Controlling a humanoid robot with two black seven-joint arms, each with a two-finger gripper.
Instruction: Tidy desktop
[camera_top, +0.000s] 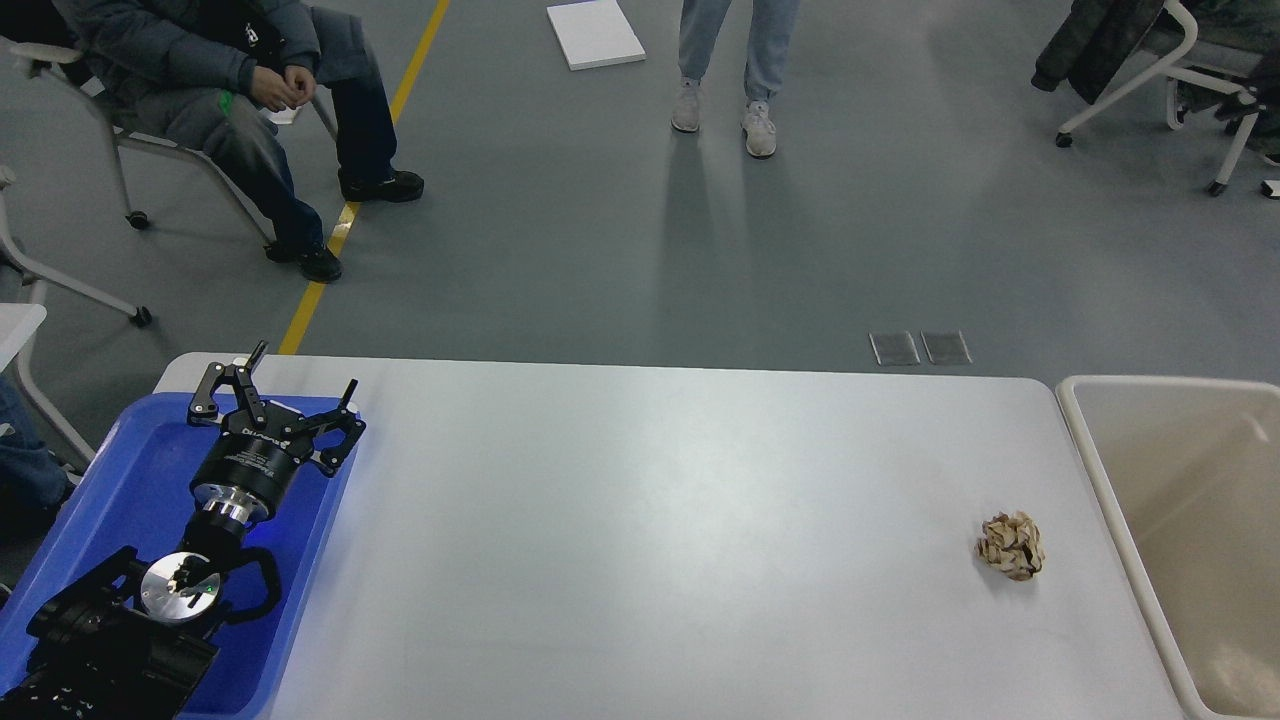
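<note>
The desktop (640, 520) is nearly bare: the one loose thing on it is a crumpled ball of brownish paper (1011, 545), lying near the right edge, just beside the beige bin (1090, 470) that stands against that end of the table. At the far left, the left gripper (300, 385) hangs over the blue tray (130, 500), its two fingers spread wide apart with nothing between them; whether anything lies in the tray under the arm is hard to tell, since the arm hides much of it. The right arm does not show in the view at all. As I judge it, the tidying is close to its end, and the step in hand is the paper ball. It sits well apart from the left gripper and on the right arm's side, so the next move probably calls for the right arm to reach in, close on the ball and drop it into the bin.
</note>
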